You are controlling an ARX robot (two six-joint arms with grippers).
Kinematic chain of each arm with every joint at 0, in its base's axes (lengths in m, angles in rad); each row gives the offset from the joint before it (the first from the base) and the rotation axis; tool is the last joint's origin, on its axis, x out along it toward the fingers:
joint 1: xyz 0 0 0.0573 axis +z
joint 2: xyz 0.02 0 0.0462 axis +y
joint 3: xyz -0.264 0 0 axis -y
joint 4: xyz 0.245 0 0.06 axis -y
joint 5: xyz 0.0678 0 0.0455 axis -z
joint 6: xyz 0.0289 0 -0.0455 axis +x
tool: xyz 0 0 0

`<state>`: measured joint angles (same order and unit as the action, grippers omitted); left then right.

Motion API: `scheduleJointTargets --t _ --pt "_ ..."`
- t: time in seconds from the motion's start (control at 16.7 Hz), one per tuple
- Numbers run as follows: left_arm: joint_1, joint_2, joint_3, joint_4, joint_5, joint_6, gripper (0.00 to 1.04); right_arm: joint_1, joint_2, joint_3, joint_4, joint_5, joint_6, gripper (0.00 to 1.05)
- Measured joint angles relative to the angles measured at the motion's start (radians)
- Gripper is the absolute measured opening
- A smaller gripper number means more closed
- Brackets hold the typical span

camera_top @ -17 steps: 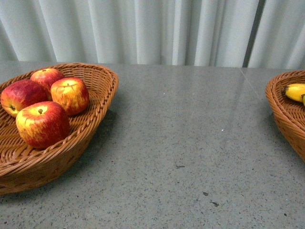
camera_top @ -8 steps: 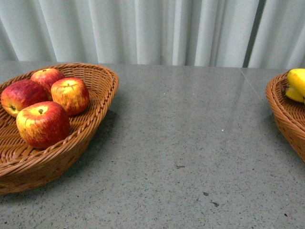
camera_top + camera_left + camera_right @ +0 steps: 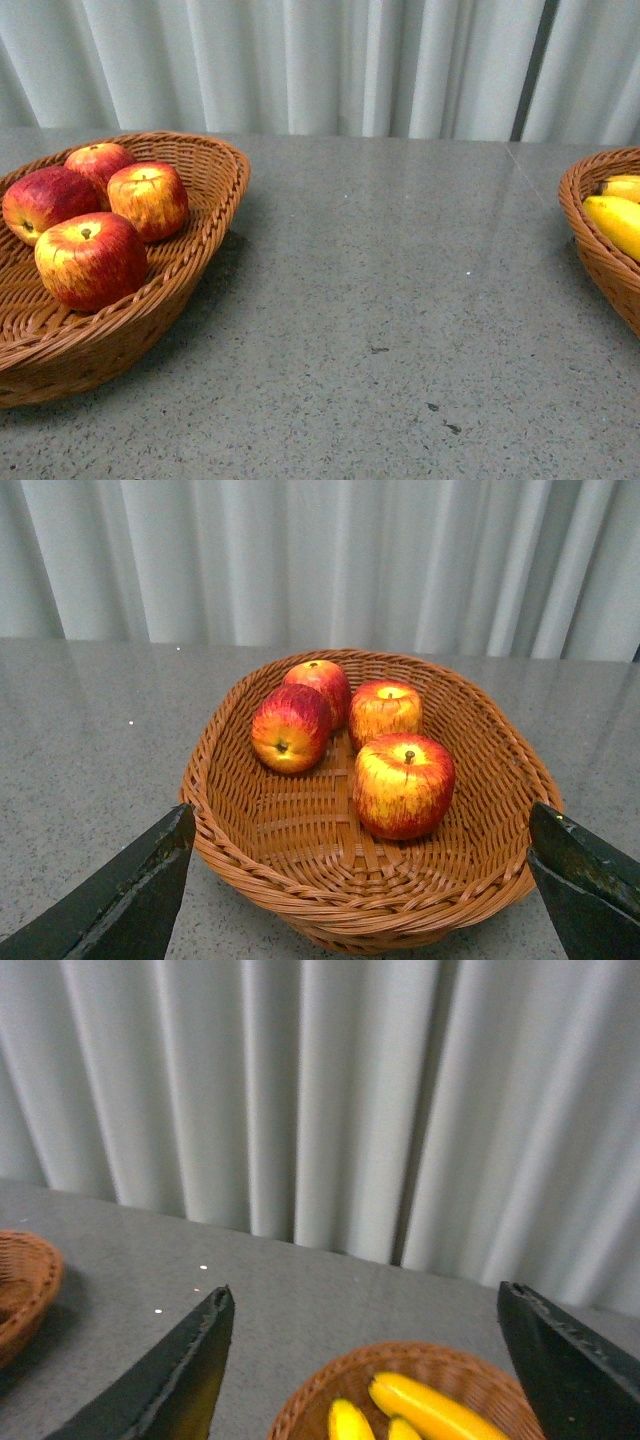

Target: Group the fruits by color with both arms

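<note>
The apples (image 3: 92,215), four in all, lie in the left basket (image 3: 205,245) at 9 o'clock; the bananas (image 3: 615,220) lie in the right basket (image 3: 590,240) at 3 o'clock. Sorting looks complete. Keep both arms high and clear of the wicker rims while you retract. The left gripper (image 3: 360,880) is spread wide and empty; the right gripper (image 3: 365,1360) likewise. The table (image 3: 400,300) between the baskets carries no fruit.

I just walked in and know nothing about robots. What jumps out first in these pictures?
The left wicker basket draws the eye first, with four red apples streaked yellow inside. At the far right edge, a second basket holds bright yellow bananas. The grey table lies between them, before pale curtains.
</note>
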<state>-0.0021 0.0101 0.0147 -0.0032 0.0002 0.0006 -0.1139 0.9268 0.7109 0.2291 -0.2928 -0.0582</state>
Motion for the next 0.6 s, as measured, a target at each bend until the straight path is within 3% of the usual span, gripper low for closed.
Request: scheduleJointTargets --t 0.06,0.18,0.42,0.6 --pt "0.0 0.0 0.0 0.0 0.0 0.0 0.98 -0.003 -0.099 -0.101 -0.005 0.118 0.02 0.65" --pt "0.0 0.0 0.0 0.0 0.0 0.0 0.98 -0.071 -0.179 -0.298 0.163 0.117 0.042 0.38" --pt "0.0 0.0 0.0 0.0 -0.001 0.0 0.98 -0.025 -0.234 -0.478 0.188 0.145 0.043 0.05" --pt "0.0 0.0 0.0 0.0 0.0 0.0 0.98 -0.004 -0.3 -0.505 0.201 0.174 0.045 0.02"
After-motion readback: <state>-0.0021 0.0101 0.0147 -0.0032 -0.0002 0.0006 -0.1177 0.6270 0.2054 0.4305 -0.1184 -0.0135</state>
